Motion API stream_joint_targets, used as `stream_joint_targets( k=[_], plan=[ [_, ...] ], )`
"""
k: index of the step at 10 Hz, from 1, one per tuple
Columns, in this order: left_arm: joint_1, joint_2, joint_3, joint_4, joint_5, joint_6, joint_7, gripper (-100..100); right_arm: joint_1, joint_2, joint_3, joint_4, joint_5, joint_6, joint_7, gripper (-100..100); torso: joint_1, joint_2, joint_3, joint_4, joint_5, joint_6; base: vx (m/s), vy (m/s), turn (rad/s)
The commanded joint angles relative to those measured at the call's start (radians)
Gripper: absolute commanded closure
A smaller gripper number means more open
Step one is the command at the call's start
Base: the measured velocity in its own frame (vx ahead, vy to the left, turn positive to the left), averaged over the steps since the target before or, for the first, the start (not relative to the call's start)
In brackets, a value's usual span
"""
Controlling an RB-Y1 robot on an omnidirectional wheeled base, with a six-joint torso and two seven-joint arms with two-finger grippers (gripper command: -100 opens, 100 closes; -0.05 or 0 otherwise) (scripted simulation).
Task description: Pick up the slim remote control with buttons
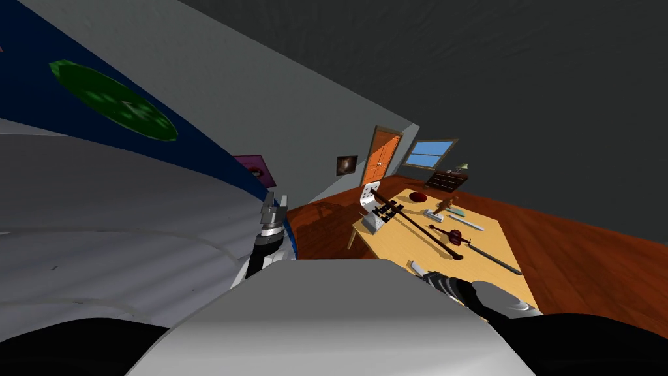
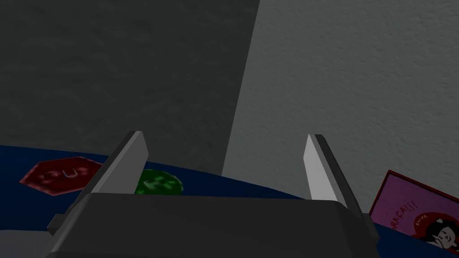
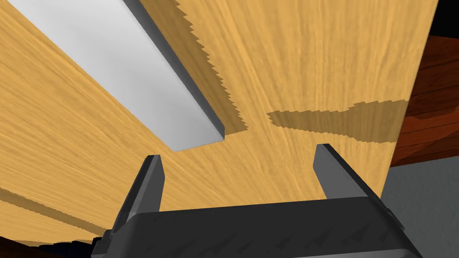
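Head view: light wooden table (image 1: 398, 245), one. Containers on it: white rack (image 1: 373, 212), one, at the near left corner, holding dark pieces; dark red bowl (image 1: 417, 196), one, toward the far edge, contents not discernible. Long dark rod (image 1: 424, 230), one, across the middle. Left gripper (image 1: 274, 202) raised left of the table.

Left wrist view: fingers spread wide, holding nothing.

Right wrist view: right gripper (image 3: 237, 156) low over the tabletop, fingers wide, gripping nothing. Slim remote (image 3: 134, 76), one, plain white with a dark side, flat on the table, its end just ahead of the fingertips, untouched; buttons not discernible.
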Motion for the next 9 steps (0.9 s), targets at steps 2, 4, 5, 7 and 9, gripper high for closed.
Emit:
stream_joint_targets(
  k=[2, 4, 5, 7, 9],
  plan=[
    [0.000, 0.000, 0.000, 0.000, 0.000, 0.000, 0.000, 0, -0.011, 0.001, 0.032, 0.097, 0.069, -0.029, -0.002, -100, -0.001, -0.001, 0.000, 0.000, 0.000, -0.001, 0.018, -0.061, 0.240],
    [0.000, 0.000, 0.000, 0.000, 0.000, 0.000, 0.000, 0, -0.016, 0.006, 0.044, 0.136, 0.097, -0.042, 0.000, -100, -0.002, 0.000, 0.000, 0.000, -0.001, 0.000, 0.020, -0.067, 0.132],
    [0.000, 0.000, 0.000, 0.000, 0.000, 0.000, 0.000, 0, -0.020, 0.012, 0.056, 0.160, 0.123, -0.054, 0.002, -100, -0.002, -0.001, -0.001, 0.000, -0.001, -0.001, 0.029, -0.069, 0.251],
    [0.000, 0.000, 0.000, 0.000, 0.000, 0.000, 0.000, 0, -0.023, 0.020, 0.067, 0.204, 0.145, -0.065, 0.003, -100, -0.002, -0.001, 0.000, 0.000, 0.000, 0.000, 0.007, -0.049, 0.090],
    [0.000, 0.000, 0.000, 0.000, 0.000, 0.000, 0.000, 0, -0.026, 0.027, 0.077, 0.231, 0.165, -0.076, 0.004, -100, -0.002, 0.000, 0.000, 0.000, 0.000, 0.000, 0.002, -0.056, 0.135]
  ],
)
